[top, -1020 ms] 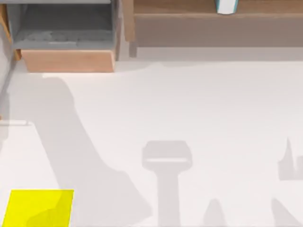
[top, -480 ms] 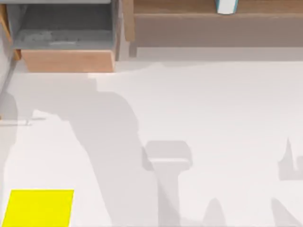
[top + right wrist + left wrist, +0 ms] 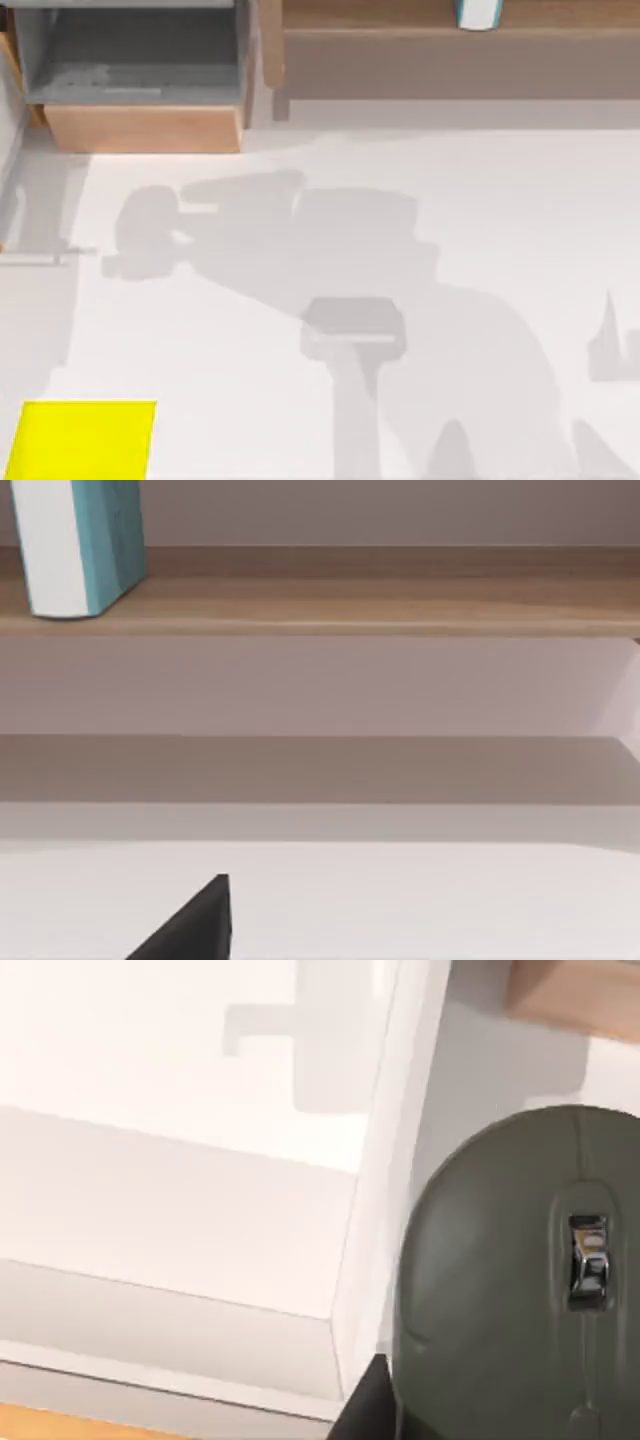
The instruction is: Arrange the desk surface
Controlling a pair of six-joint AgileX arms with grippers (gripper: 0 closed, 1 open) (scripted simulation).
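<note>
So the surface [image 3: 480, 200] is taking up pretty much the whole top view: plain white, flat, matte. It's running from the wooden drawer unit [image 3: 145, 125] and the shelf [image 3: 400, 20] along its back edge down to the yellow mat [image 3: 85, 438], which is lying flat in the front left corner. The drawer is standing open with its grey lining showing. A white and teal book [image 3: 80, 540] is standing upright on the shelf. Big arm-shaped shadows are falling across the middle of the surface.

In the left wrist view a dark grey mouse [image 3: 510, 1280] is sitting really close to the camera, with its scroll wheel catching the light and a black bit of the left hand [image 3: 362, 1408] poking in just beside it. I can't tell how far open that hand is, or whether it's actually holding the mouse or just hanging over it. The right hand [image 3: 195, 925] is facing the shelf over the white surface. I'm only seeing a black corner of it, so I can't tell its state either.

Handling-wise, I'm guessing the surface itself is rigid and staying put, so there's nothing to grab on it; it's the loose stuff that's getting moved. The mouse is looking light but smooth and rounded, so probably slippery. I'd be pinching it across its two long sides, low down, rather than over the domed top.
</note>
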